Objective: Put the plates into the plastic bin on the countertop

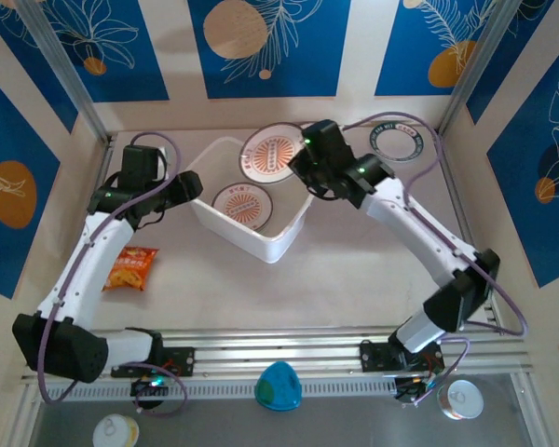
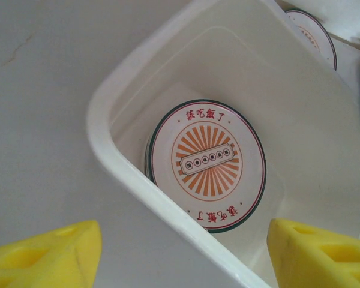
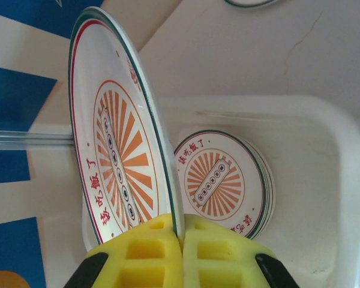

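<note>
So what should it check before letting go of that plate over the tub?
1. Right hand grips the sunburst plate by its rim: ok.
2. That plate is over the plastic bin: ok.
3. Room on the stack inside: ok.
4. Left hand, open at the bin's corner, out of the way: cannot tell.
5. All plates binned: not ok; a green-rimmed plate lies on the countertop.

On your table (image 1: 354,279), the bin (image 1: 270,244) sits central, a plate stack (image 1: 245,205) inside, another plate (image 1: 270,154) held over its 12 o'clock end; a loose plate (image 1: 396,142) lies at its 2 o'clock, a snack packet (image 1: 130,268) at 8.
</note>
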Robot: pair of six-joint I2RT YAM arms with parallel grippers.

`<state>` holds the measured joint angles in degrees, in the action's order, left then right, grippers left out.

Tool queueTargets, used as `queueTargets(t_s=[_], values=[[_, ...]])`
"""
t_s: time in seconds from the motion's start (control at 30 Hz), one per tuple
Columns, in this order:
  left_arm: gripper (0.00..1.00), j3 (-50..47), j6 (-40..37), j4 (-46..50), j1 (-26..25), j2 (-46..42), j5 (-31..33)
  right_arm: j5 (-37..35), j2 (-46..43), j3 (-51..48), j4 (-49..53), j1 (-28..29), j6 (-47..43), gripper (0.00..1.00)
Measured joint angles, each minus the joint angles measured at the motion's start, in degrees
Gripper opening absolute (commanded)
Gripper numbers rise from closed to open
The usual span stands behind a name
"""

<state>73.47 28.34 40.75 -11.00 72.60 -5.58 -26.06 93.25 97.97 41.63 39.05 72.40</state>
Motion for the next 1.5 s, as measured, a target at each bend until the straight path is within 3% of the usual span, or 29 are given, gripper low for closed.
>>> queueTargets(t_s=[0.2,0.47,0.93,1.23,1.5], values=[[0.74,0.3,-0.9,0.0,1.7,0.7,-3.0,-1.4,9.7,9.1,1.5,2.5,0.7,0.0],[0.74,0.3,-3.1,0.3,4.4,0.8,-3.7,-1.4,17.4,12.7,4.5,3.9,1.8,0.0],[0.73,3.0,-3.2,0.8,4.8,8.2,-5.4,0.7,21.7,14.2,7.9,5.1,2.3,0.0],[0.73,4.0,-3.2,0.8,4.8,8.6,-5.4,1.6,22.7,14.2,8.6,5.2,3.5,0.0],[0.73,4.0,-3.3,0.8,4.8,8.6,-5.4,2.1,28.6,14.5,9.6,5.8,5.5,0.0]])
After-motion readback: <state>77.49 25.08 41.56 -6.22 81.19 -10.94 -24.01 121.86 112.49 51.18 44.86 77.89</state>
